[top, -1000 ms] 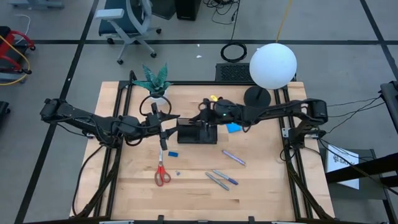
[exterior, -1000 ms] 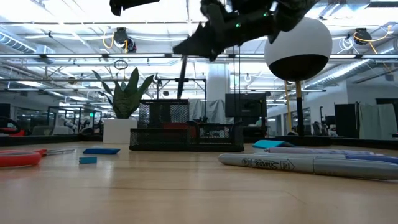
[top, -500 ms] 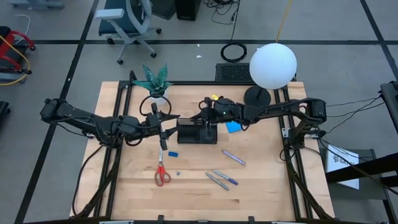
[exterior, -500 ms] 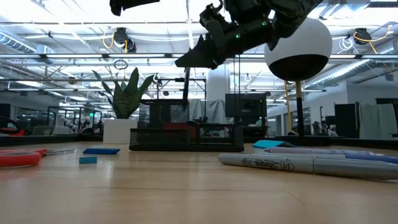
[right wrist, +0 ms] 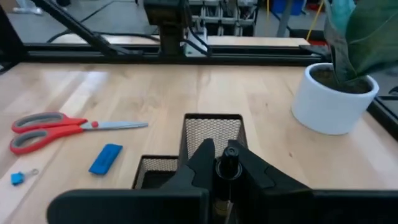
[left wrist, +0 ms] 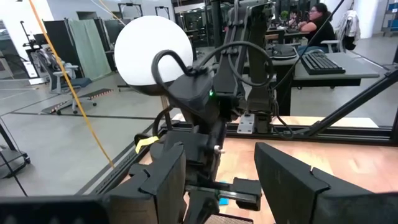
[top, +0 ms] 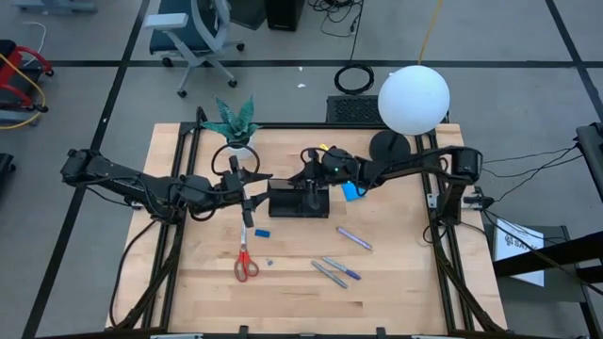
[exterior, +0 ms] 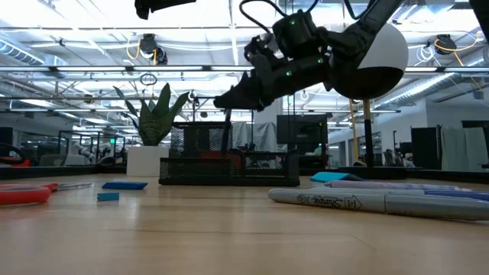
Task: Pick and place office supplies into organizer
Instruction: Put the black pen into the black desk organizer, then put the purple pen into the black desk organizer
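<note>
A: The right end effector (right wrist: pixel 219 163) hangs over the black mesh desk organizer (top: pixel 298 201) mid-table, fingers clamped on a slim dark pen (right wrist: pixel 227 163).

B: I'd centre the pen over the tall compartment and lower it before letting go. It stands nearly upright, long axis vertical, cap up between the fingers.

A: The left end effector (left wrist: pixel 214 177) waits just beside the organizer, half open and empty.

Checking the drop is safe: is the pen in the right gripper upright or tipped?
Upright: the pen, clamped in the right gripper, points straight down over the organizer in its wrist view.
</note>
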Motion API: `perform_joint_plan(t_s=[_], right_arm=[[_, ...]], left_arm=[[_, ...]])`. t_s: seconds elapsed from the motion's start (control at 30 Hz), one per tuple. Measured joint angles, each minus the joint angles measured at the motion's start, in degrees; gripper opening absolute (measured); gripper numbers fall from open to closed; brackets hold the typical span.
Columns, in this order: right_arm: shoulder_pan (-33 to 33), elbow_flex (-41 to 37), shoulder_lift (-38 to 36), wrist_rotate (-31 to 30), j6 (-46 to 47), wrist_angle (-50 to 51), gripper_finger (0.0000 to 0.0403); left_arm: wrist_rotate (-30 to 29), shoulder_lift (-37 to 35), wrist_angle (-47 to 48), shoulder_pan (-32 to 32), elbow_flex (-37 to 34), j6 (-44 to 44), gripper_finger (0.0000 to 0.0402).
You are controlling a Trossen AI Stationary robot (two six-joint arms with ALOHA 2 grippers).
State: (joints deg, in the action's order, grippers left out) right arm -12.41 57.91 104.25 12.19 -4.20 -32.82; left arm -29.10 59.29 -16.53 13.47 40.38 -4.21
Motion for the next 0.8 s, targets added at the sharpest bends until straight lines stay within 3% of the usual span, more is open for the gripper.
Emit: perform_joint_plan(t_s=[0.13,0.47,0.8], right_arm=[[-0.32,0.0,0.02,-0.17,0.4,-0.07,0.0025],[-0.38,0.04,-0.04,-3.32,0.27,-0.4,0.0104],[-0.26,0.07,-4.75,-3.18,-1.76,2.05,0.0109]], left_arm=[[0.01,0.0,0.07,0.0,-0.01,0.01,0.02],[0.02,0.0,0.46,0.0,0.0,0.0,0.02],[0.02,0.0,1.46,0.02,0.0,0.04,0.02]])
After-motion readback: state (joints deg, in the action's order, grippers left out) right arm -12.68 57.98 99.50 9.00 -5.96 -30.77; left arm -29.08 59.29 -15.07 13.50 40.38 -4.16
